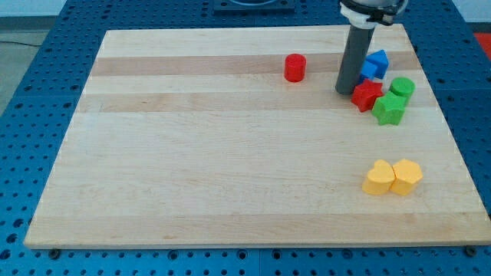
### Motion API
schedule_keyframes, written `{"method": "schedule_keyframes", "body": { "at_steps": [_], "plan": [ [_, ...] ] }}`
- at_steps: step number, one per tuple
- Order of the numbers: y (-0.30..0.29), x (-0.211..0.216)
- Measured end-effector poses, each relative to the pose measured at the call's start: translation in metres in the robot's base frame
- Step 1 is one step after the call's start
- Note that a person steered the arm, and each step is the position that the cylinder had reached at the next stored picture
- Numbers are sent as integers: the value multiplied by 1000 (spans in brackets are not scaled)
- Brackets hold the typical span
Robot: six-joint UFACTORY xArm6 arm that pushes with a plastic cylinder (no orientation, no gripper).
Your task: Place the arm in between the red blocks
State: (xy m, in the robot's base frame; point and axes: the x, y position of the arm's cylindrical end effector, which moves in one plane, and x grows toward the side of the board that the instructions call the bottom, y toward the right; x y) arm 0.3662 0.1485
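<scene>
A red cylinder (294,67) stands near the view's top, right of the middle. A red star-shaped block (367,94) lies further to the view's right. My tip (345,90) rests on the board between the two red blocks, close against the red star's left side and well right of the red cylinder. The dark rod rises from the tip toward the view's top.
Two blue blocks (375,63) sit just behind the rod's right side. A green cylinder (401,87) and a green star block (389,110) lie right of the red star. Two yellow blocks (393,178) sit side by side at the lower right. The wooden board (192,153) lies on a blue perforated table.
</scene>
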Motion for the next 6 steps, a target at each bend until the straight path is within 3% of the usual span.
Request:
{"method": "schedule_keyframes", "body": {
  "at_steps": [6],
  "plan": [
    [-1, -2]
  ]
}}
